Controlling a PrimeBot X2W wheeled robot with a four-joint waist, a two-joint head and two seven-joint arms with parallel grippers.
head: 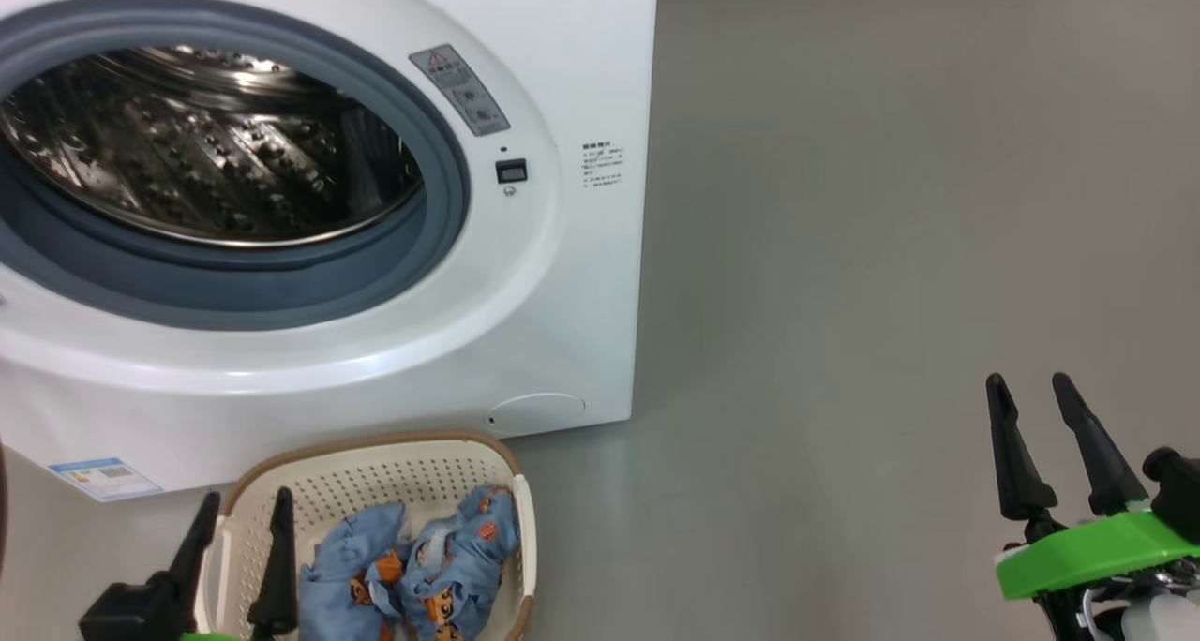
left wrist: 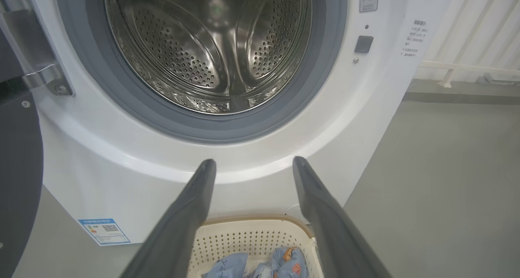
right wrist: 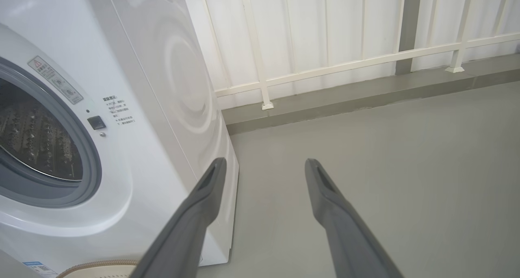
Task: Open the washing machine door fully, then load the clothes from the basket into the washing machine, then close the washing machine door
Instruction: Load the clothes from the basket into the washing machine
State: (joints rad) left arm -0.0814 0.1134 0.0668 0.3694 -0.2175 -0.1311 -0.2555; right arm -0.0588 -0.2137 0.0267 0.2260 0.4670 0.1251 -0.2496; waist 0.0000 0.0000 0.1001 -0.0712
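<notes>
The washing machine stood with its steel drum exposed and nothing visible inside it. The washing machine door was swung out to the machine's left on its metal hinge, so the opening step looked done (only the door's edge was in the left wrist view, so how far it had swung could not be told). The basket sat on the floor just in front of the machine's lower edge, with the clothes crumpled in a heap towards its right side. The heap had no clear long axis and lay as two bunched folds side by side. The left gripper hung over the basket's left part with its fingers spread wide and holding nothing, pointing towards the machine. In the head view the clothes lay just to the right of its fingertips and nearer the robot. In the left wrist view they showed low between the two fingers, below the line along which they pointed. The right gripper was also wide and empty, well apart over bare floor to the right of the machine. By that layout the left arm was plainly the nearer one, and the coming move probably called for it to tip down and shift slightly right onto the heap before lifting it up to the drum.
</notes>
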